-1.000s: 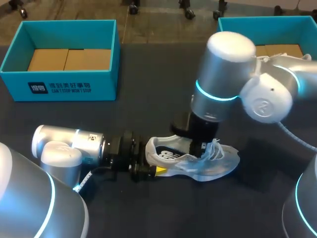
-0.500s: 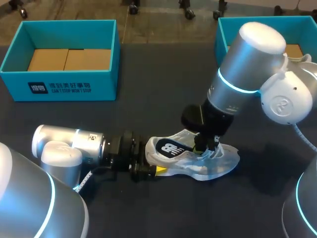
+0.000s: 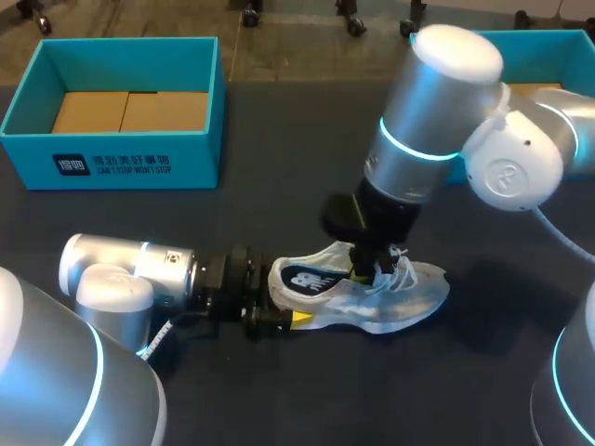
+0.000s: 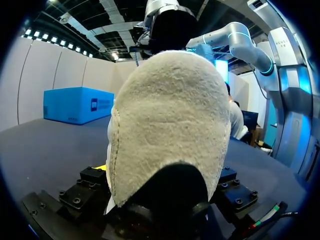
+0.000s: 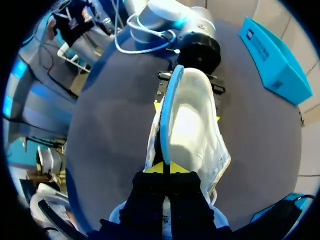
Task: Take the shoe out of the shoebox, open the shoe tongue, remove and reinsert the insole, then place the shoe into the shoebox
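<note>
1. You've got a dark table (image 3: 279, 167) under everything. A wide stretch of its top runs between the two boxes at the back and down to the shoe.
2. The right arm (image 3: 437, 111) comes in from the right and leans over the middle, passing in front of the right box. The left arm (image 3: 130, 274) lies low along the front left, pointing toward the middle.
3. The left shoebox (image 3: 112, 153) is teal and open-topped and sits at the back left, well apart from both arms. The right shoebox (image 3: 548, 37) is at the back right, with part of it hidden behind the right arm. Their far walls sit close to the table's back edge.
4. The shoe (image 3: 390, 302) is out of the boxes. It rests on the table front and middle, heel toward the left arm and toe toward the right, with a strip of table between it and the front edge.
5. The insole (image 3: 311, 279) has a blue edge and tilts up out of the shoe's opening, so it's only partly inside.
6. The left gripper (image 3: 288, 307) is clamped on the shoe's heel, one finger on each side.
7. The right gripper (image 5: 165, 169) has its yellow tips pressed together, pinching the insole's edge above the laces (image 3: 404, 269).
</note>
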`<state>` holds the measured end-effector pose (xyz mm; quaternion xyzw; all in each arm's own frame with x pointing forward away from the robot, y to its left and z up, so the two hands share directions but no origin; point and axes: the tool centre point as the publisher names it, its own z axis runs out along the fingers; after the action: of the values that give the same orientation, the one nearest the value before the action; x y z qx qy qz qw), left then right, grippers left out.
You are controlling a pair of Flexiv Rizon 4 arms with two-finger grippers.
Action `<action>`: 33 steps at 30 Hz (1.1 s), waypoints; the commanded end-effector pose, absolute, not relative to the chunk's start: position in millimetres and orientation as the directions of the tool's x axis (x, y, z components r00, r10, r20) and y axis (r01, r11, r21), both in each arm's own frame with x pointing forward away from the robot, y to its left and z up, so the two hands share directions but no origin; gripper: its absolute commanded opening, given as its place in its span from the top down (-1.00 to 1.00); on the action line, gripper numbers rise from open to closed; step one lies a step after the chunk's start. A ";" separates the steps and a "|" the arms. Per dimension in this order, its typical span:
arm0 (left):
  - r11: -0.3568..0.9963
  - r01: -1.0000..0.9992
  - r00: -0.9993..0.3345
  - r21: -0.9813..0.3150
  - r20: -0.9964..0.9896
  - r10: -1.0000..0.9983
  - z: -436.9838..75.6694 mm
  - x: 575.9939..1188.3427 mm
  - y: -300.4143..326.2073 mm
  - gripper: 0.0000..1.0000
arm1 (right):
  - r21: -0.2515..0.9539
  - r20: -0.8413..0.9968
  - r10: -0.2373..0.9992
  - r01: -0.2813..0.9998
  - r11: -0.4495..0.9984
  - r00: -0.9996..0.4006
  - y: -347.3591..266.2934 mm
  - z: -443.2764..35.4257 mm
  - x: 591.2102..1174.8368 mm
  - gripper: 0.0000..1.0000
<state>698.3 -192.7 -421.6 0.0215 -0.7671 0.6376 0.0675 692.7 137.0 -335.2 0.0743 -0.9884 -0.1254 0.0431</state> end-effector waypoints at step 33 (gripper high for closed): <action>0.186 -0.119 -0.990 -0.975 0.131 0.052 -422.5 697.9 -194.5 1.00 | 0.273 0.156 0.011 0.054 0.960 -0.988 146.1 -345.4 706.6 0.08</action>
<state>698.4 -193.5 -421.6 0.0212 -0.7674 0.6372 0.0678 708.2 149.1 -338.0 -0.0147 -0.9892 -0.1246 0.0756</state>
